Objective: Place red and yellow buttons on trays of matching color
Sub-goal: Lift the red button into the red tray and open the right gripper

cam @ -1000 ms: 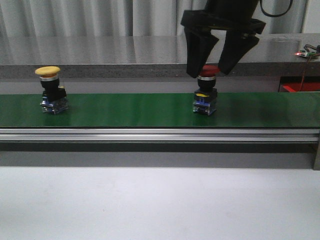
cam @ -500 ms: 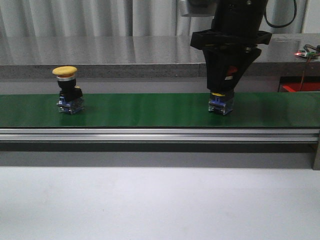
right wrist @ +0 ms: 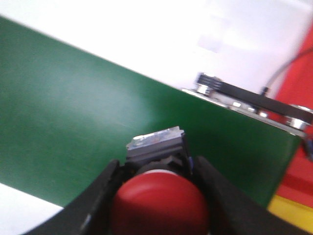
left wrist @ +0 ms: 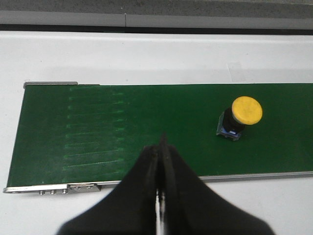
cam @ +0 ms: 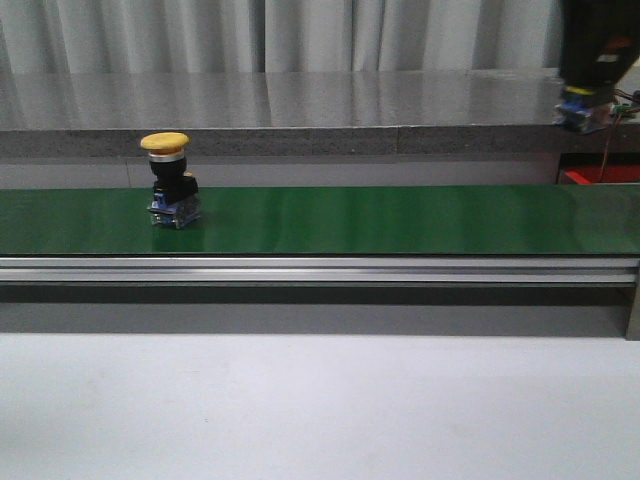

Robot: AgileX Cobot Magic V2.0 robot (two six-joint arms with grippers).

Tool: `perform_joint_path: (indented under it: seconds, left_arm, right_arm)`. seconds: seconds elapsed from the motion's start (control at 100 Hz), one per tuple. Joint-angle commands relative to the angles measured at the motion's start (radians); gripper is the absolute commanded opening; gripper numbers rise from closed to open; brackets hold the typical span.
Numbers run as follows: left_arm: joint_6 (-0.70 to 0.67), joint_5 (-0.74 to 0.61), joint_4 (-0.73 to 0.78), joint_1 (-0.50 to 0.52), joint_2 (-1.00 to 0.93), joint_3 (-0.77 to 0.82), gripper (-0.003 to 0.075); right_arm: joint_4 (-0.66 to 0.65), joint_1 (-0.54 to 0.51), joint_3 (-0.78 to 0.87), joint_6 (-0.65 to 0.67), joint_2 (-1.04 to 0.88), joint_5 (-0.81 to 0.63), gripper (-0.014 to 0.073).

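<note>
1. A long green conveyor belt [cam: 400,220] runs left to right across the scene.
2. A silver metal rail [cam: 320,270] edges its near side.
3. A pale surface [cam: 320,400] lies in front.
4. Grey pleated curtains [cam: 300,35] hang behind.

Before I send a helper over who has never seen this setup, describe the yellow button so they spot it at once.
Look at the long green conveyor belt crossing the table. On its left part stands the yellow button: a flat yellow mushroom cap on a black body with a blue-and-clear base. Nothing else sits on the belt; the red button is held in the right gripper.
</note>
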Motion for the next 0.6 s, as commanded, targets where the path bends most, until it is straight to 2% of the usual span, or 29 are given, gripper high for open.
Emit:
perform_joint_path:
  seconds: [0.0,0.16,0.37,0.59]
  left_arm:
    - [-0.003,-0.044,-0.020,-0.008,-0.024,-0.023,-0.0019]
    - [-0.003,-0.044,-0.020,-0.008,-0.024,-0.023,-0.0019]
    - [-0.003,-0.044,-0.020,-0.008,-0.024,-0.023,-0.0019]
    - [-0.003,-0.044,-0.020,-0.008,-0.024,-0.023,-0.0019]
  right_arm:
    - [-0.003,-0.081,-0.032,0.004,-0.069,-0.013,0.0125]
    - [-0.002,-0.219,-0.032,0.006,-0.064,-0.024,0.0125]
    - [0.006,-0.354,-0.032,0.006,-0.063,-0.150,0.0125]
    - [0.059,-0.351,-0.036,-0.016,-0.013,-0.235,0.0125]
